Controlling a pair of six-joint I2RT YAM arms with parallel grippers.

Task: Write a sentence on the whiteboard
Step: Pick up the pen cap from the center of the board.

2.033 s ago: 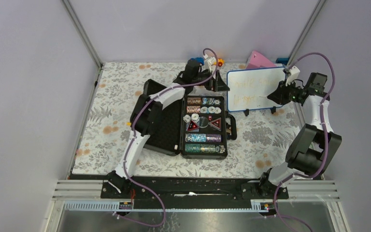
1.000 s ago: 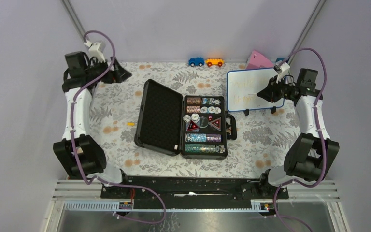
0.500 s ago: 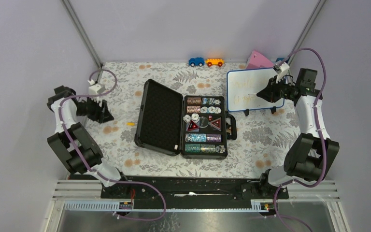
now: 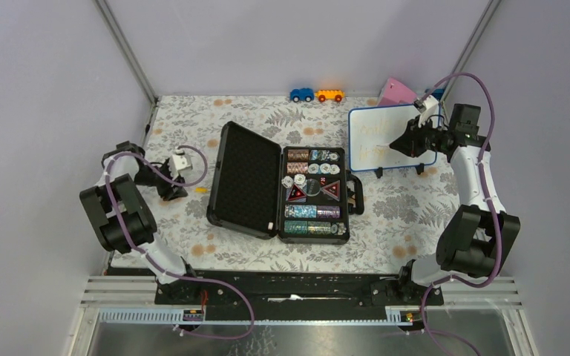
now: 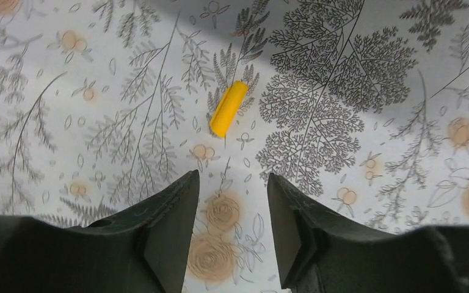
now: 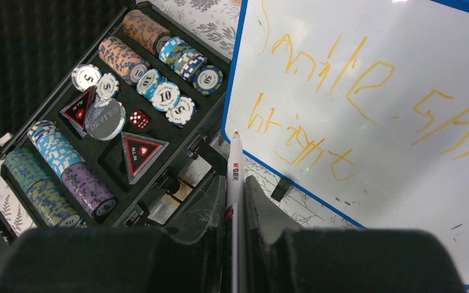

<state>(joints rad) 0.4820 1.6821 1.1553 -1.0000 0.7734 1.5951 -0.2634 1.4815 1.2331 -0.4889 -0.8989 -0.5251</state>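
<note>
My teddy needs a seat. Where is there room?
Bare cloth lies in the far left corner, between the toy cars and the left claw, and along the near edge before the black case. The far right is crowded: whiteboard, pink wedge, right claw holding a marker.

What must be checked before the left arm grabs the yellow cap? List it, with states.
1. The left gripper is open: ok.
2. The yellow cap lies ahead of it, in line with the gap: ok.
3. The right gripper holds the marker: ok.
4. The marker's tip is off the whiteboard: cannot tell.
5. The sentence is finished: cannot tell.
</note>
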